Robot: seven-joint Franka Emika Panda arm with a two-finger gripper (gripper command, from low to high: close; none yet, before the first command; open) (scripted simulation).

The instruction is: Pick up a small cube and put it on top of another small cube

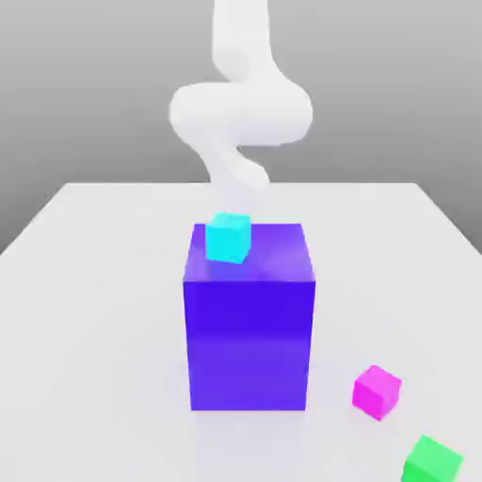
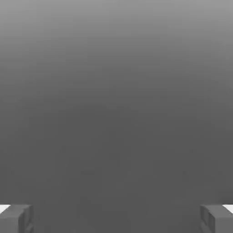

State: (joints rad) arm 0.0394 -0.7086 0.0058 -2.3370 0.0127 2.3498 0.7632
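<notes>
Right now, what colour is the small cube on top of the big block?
Cyan, best seen in the exterior view.

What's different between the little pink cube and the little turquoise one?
Colour: the pink cube is magenta, the turquoise cube is cyan. Place: the pink cube rests on the white table, while the turquoise cube sits on top of the big blue-violet block, a little left of the middle of its top in the exterior view. Neighbours: the pink cube has a green cube close by; the turquoise cube stands alone up there. Both look like plain small cubes of similar size.
</notes>
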